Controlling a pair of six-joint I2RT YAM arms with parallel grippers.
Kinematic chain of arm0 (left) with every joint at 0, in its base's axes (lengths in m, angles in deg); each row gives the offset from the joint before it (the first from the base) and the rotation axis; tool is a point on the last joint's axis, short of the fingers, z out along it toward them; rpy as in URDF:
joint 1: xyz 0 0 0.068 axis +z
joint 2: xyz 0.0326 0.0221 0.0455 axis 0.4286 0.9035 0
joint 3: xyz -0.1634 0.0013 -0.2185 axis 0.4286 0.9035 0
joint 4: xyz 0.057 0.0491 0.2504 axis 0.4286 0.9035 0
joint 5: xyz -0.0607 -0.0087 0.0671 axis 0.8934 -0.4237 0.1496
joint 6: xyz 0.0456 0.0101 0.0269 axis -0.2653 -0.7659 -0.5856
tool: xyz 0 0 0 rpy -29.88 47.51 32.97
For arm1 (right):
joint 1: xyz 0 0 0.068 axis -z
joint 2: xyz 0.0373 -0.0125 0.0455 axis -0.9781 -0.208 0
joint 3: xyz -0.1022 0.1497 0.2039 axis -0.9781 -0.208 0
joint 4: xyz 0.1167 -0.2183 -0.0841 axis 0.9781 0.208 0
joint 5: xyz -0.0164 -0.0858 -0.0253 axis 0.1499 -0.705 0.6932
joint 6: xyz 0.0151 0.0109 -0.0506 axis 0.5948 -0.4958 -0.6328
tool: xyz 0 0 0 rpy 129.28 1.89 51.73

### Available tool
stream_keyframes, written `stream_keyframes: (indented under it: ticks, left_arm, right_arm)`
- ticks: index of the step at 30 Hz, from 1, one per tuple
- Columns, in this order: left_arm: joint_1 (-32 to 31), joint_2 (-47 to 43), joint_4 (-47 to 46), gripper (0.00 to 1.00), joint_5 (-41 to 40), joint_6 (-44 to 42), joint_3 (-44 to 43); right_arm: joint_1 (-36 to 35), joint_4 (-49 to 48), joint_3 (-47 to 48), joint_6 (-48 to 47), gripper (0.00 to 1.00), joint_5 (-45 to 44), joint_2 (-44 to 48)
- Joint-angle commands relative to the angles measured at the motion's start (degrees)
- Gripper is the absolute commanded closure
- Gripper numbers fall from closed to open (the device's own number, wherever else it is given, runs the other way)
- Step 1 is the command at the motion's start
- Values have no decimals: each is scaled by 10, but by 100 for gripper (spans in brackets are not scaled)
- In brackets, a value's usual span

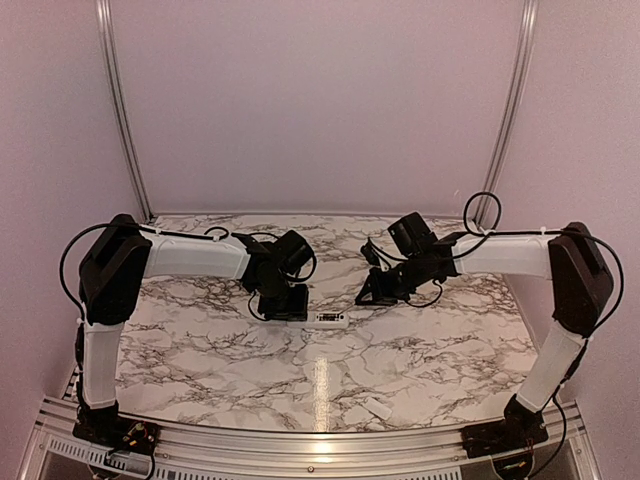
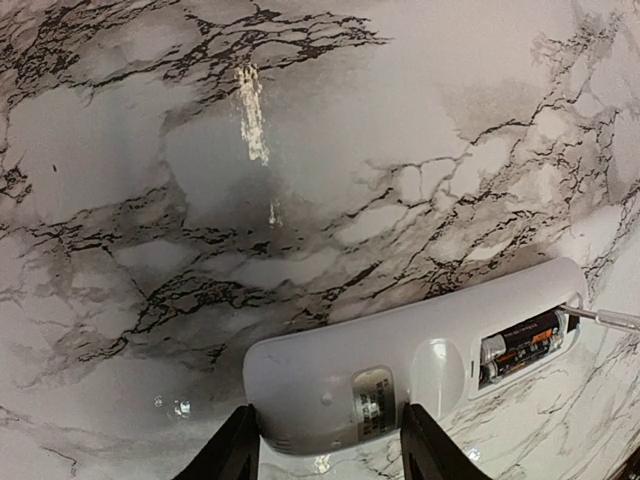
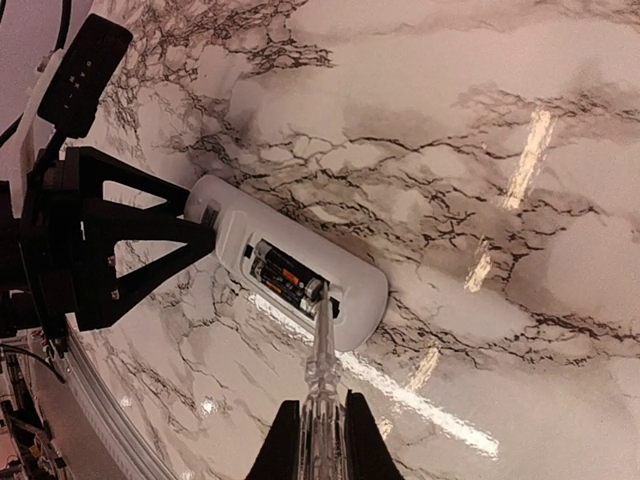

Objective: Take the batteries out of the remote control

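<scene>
Over mid-table, arms [image 1: 195, 258] bent inward, left gripper [image 2: 330, 437] clamping remote control [image 2: 420, 360], right gripper [image 3: 322, 440] clamping silvery tool [image 3: 323, 345].

We've got both arms bent at the elbows and reaching inward, wrists facing each other near the middle. Our left arm [image 1: 190, 258] comes in level from the left, and the left gripper [image 2: 330, 445] points down, its fingers [image 2: 232, 452] pressed against either side of the remote control [image 2: 400, 365] at one end. Our right arm [image 1: 505, 255] sweeps in from the right, wrist tipped low, and the right gripper [image 3: 322, 435] is clamped tight around the thin silvery tool [image 3: 322, 345].
</scene>
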Motion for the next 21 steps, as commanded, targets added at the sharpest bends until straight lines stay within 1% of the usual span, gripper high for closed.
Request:
stream_keyframes:
  ticks: [1, 4, 8, 21]
  left_arm:
    - [-12, 24, -24, 51, 33, -1, 26]
    - [-12, 23, -25, 51, 33, -1, 28]
    - [-12, 21, -26, 51, 33, 0, 31]
    - [-13, 20, -28, 51, 34, 2, 32]
  right_arm:
    - [-2, -16, -34, -7, 100, 76, -15]
    - [17, -36, -54, -3, 100, 99, -8]
    - [31, -36, -61, -16, 100, 110, -7]
    - [34, -42, -69, -24, 100, 117, -17]
